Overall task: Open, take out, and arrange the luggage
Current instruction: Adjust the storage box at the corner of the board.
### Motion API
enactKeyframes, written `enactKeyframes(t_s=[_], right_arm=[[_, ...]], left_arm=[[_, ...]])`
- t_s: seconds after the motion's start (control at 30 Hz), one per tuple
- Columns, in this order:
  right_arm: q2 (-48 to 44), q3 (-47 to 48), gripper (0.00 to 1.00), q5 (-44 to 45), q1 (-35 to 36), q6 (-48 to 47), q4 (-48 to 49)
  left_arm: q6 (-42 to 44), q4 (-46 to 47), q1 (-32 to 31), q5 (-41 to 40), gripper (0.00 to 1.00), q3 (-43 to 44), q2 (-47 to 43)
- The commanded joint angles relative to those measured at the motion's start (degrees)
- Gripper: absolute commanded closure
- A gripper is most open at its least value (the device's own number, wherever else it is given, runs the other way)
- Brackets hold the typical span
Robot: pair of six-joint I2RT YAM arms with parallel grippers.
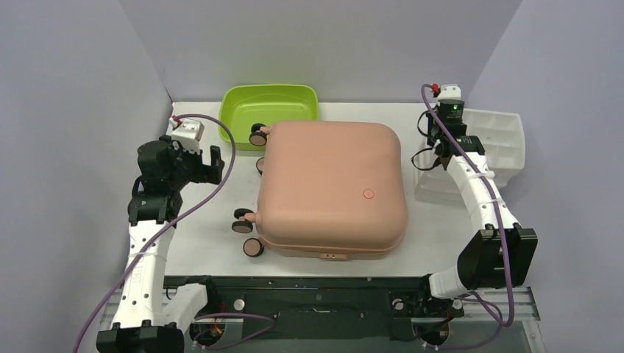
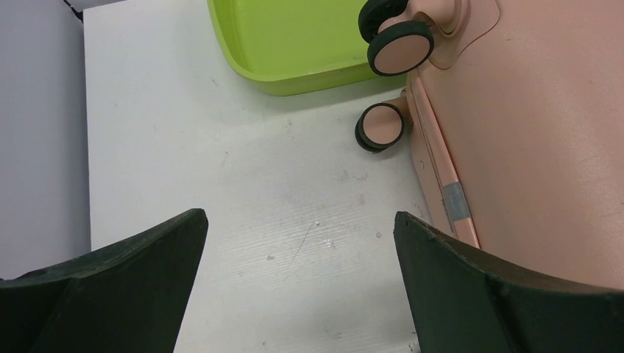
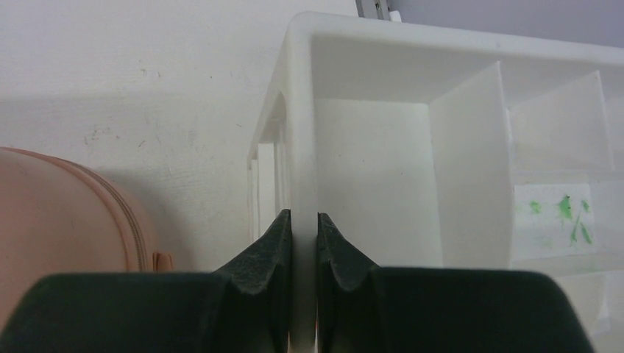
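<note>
Salmon-pink suitcase (image 1: 332, 187) lies flat & shut mid-table (image 1: 213, 220), far corner touching lime-green tub (image 1: 268, 110). L gripper (image 2: 298, 217) jaws wide, nothing btwn, over bare table beside suitcase casters (image 2: 401, 48). R gripper (image 3: 303, 220) pinched narrow on white drawer organizer (image 3: 302, 110) wall, R of suitcase.

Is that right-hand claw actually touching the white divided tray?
Touching. The right wrist view shows the right claw closed on the side wall of the white divided tray, one finger on each face.
</note>
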Motion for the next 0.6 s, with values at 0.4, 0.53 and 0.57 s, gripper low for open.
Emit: enactKeyframes(t_s=[0.4,0.53,0.57], right_arm=[[-2.2,-1.3,1.0,-1.8,-3.5,-8.6,-0.9],[-2.4,-1.8,1.0,-1.9,-4.3,-9.4,-0.8],[-2.4,-1.9,1.0,-2.0,-4.6,-9.5,-0.7]], left_arm=[[-2.2,2.8,0.2,-5.4,0.04,4.4,2.9],[-2.4,3.2,0.2,-6.1,0.04,4.8,3.6],[-2.4,3.4,0.2,-6.1,0.04,4.9,3.8]])
